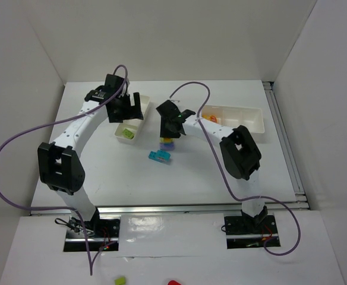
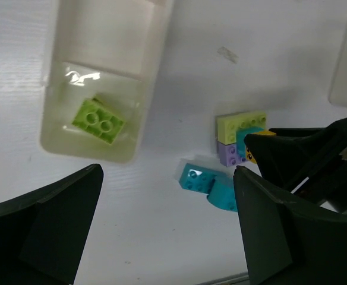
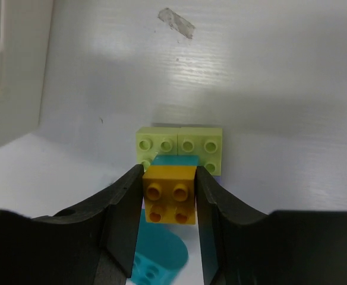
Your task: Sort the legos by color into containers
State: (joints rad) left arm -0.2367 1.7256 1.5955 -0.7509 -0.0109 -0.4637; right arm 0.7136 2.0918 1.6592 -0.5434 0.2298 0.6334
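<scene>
Over the table (image 1: 221, 172), right claw (image 3: 169, 181) downward, snug around yellow brick (image 3: 169, 202).

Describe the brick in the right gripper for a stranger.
On the table, between the two white trays, sits a small brick stack. The right gripper is shut on its orange brick, the only orange one there; its neighbours are cyan, pale green and purple.

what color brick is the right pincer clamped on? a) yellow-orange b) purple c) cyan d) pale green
a, in the right wrist view the right pincer is shut on the yellow-orange brick, with the pale green brick just beyond it.
</scene>
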